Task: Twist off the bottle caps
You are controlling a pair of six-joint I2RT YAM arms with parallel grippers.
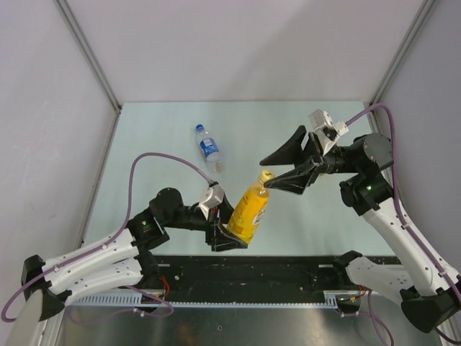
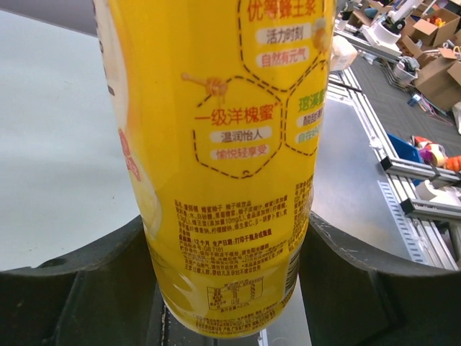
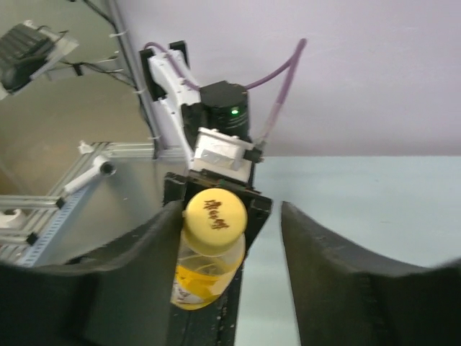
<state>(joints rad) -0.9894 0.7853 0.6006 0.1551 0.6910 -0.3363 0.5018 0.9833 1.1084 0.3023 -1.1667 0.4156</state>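
Top external shows the yellow cap (image 1: 266,175) on its yellow bottle (image 1: 248,213), which is up off the table (image 1: 324,216) near the middle of the near edge and tilted so the cap points to about 1 o'clock. My left gripper (image 1: 229,236) is clamped on the bottle's lower body. On the left wrist cam, both fingers (image 2: 86,288) press into the label from either side. My right gripper (image 1: 263,172) comes in from 2 o'clock with its jaws spread wide around the cap, gripping nothing. On the right wrist cam the cap sits against one finger, with a clear gap to the other. Off at about 11 o'clock from the yellow bottle, a clear bottle (image 1: 208,148) lies on its side on the table, blue cap (image 1: 199,128) pointing toward the far wall, well apart from both grippers.
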